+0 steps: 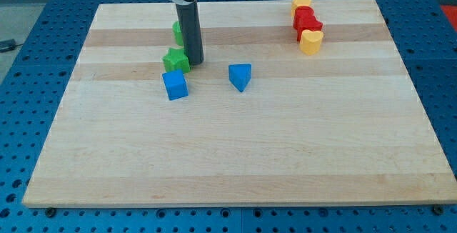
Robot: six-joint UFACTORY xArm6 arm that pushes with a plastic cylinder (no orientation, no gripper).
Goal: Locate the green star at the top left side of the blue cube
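The green star (175, 60) lies on the wooden board (235, 154), just above the blue cube (175, 85) and almost touching it. My tip (194, 62) stands right beside the star, on its right side. A second green block (176, 31) shows partly behind the rod, above the star; its shape is hidden. A blue triangular block (240, 76) lies to the right of the cube.
At the view's top right stands a close column of blocks: a yellow block (300, 3), a red block (304, 16), another red block (310, 27) and a yellow heart (310, 42). The board rests on a blue perforated table (28, 83).
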